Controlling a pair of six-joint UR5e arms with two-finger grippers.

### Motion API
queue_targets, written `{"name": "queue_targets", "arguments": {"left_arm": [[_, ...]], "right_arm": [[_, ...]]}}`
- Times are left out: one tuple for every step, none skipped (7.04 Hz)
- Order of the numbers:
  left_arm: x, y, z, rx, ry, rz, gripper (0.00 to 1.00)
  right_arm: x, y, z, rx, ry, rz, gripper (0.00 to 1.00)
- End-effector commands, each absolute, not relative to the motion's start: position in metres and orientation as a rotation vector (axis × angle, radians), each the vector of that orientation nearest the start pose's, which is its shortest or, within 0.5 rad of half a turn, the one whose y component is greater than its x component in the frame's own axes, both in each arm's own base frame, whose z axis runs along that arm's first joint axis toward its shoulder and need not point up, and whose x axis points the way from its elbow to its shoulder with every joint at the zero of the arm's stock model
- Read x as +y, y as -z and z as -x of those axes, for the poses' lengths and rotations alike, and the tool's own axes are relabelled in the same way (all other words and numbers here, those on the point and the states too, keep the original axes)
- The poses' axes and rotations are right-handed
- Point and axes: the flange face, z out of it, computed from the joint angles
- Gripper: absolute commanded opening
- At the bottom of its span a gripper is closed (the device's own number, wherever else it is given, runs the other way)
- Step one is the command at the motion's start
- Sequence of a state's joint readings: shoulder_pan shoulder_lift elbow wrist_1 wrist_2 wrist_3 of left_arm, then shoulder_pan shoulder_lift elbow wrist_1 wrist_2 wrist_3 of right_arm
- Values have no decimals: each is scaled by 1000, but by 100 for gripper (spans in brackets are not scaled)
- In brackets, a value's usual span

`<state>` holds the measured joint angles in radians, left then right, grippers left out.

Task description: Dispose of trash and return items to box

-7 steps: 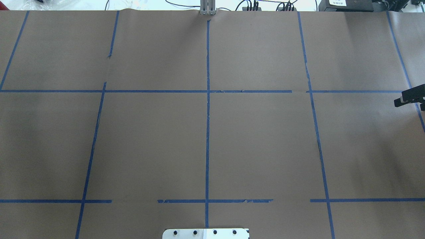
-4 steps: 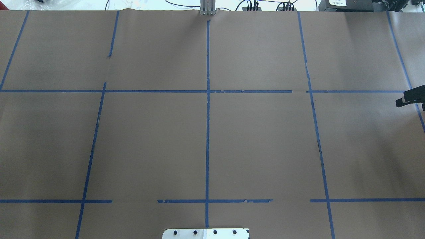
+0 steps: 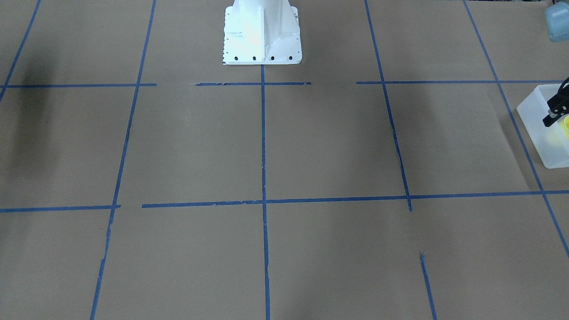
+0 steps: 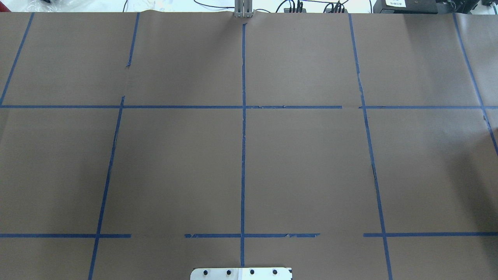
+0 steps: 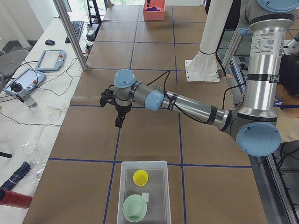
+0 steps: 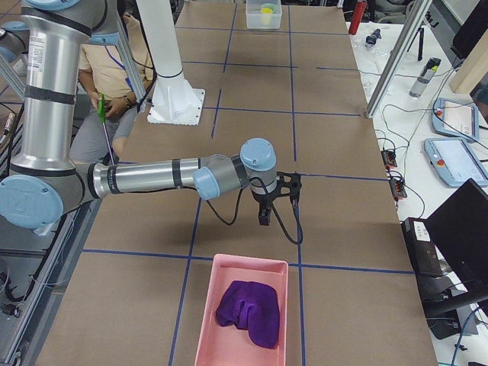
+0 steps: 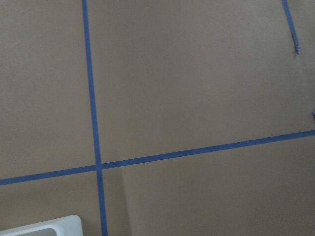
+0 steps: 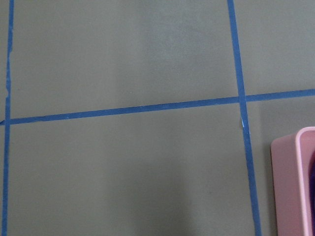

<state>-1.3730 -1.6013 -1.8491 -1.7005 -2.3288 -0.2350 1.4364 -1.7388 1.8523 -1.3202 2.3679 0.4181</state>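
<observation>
You are seeing the right gripper [image 6: 264, 219] leaving the overhead view, and I cannot tell whether it or the left gripper [image 5: 118, 123] is open, with the cup [image 5: 140, 177] and bowl [image 5: 134, 207] sitting in the box [image 5: 142, 163], so the tidying is likely finishing.

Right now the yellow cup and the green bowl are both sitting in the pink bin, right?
No, not the pink bin. The yellow cup and the green bowl are both sitting in the frosted white box, as the exterior left view shows.

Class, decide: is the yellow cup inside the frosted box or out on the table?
Inside: the yellow cup stands upright within the box walls, beside the green bowl.
</observation>
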Motion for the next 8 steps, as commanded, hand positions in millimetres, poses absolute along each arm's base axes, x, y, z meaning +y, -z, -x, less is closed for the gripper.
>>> {"name": "queue_targets", "arguments": {"left_arm": [[-484, -511, -77, 865, -206, -160, 100], [-473, -503, -80, 967, -230, -139, 100], [-477, -508, -83, 959, -241, -154, 100], [-499, -494, -97, 963, -265, -168, 100], [-520, -490, -108, 963, -267, -152, 100], [-518, -479, -104, 965, -271, -180, 100], [-513, -478, -100, 958, -271, -192, 100], [-513, -475, -99, 954, -271, -196, 100]], "right_arm": [[-444, -577, -9, -794, 58, -135, 100], [-456, -573, -3, -759, 89, -155, 100], [-453, -570, -2, -776, 81, -159, 100], [-453, -573, -2, -786, 77, -148, 100], [-453, -574, -1, -778, 90, -153, 100], [-453, -572, 2, -786, 89, -150, 100], [-453, -574, 13, -782, 108, -138, 100], [-451, -576, 15, -782, 114, -137, 100]]}}
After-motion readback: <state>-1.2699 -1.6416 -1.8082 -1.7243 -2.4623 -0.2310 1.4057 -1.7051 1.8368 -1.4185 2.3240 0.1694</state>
